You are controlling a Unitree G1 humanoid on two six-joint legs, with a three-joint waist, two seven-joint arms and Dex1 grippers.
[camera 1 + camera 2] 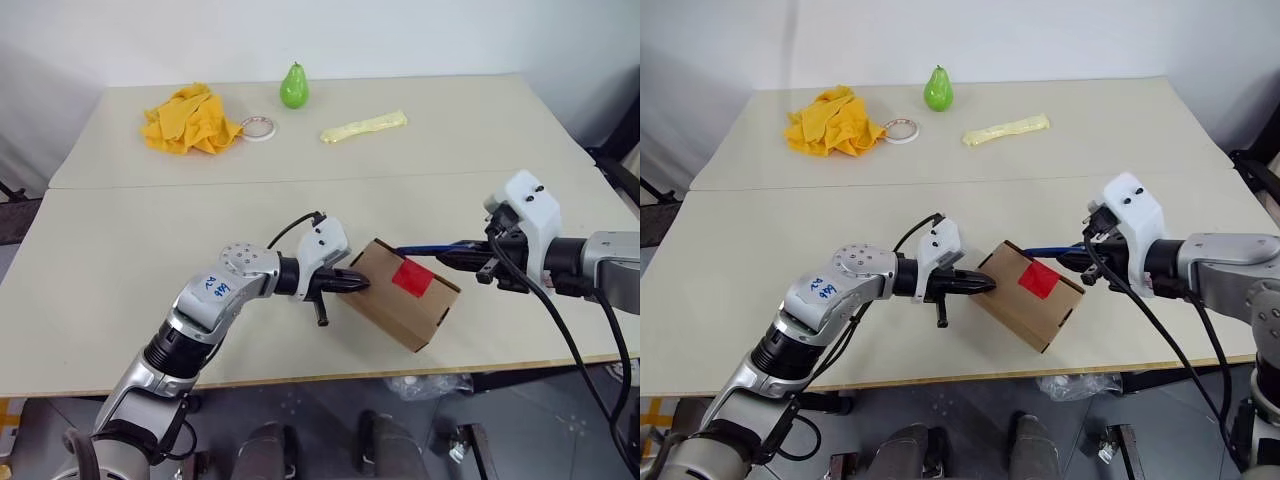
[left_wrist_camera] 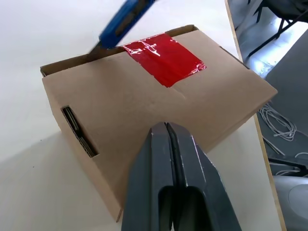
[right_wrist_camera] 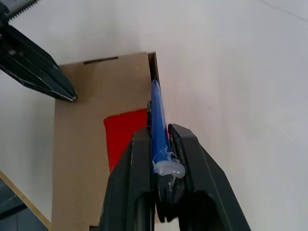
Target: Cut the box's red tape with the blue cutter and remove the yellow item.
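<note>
The brown cardboard box [image 1: 390,312] lies closed near the table's front edge, with the red tape [image 1: 412,277] across its top seam. My left gripper [image 1: 360,283] is shut, and its tips rest on the box's left end [image 2: 120,106]. My right gripper [image 1: 470,258] is shut on the blue cutter [image 1: 430,248]. The cutter points left, and its tip [image 3: 155,89] is at the box's far edge, beside the tape [image 3: 127,134]. The yellow item is in plain view.
At the back of the table are an orange-yellow cloth [image 1: 190,120], a tape ring [image 1: 258,128], a green pear [image 1: 293,86] and a pale yellow strip [image 1: 363,127]. The table's front edge [image 1: 330,378] runs just below the box.
</note>
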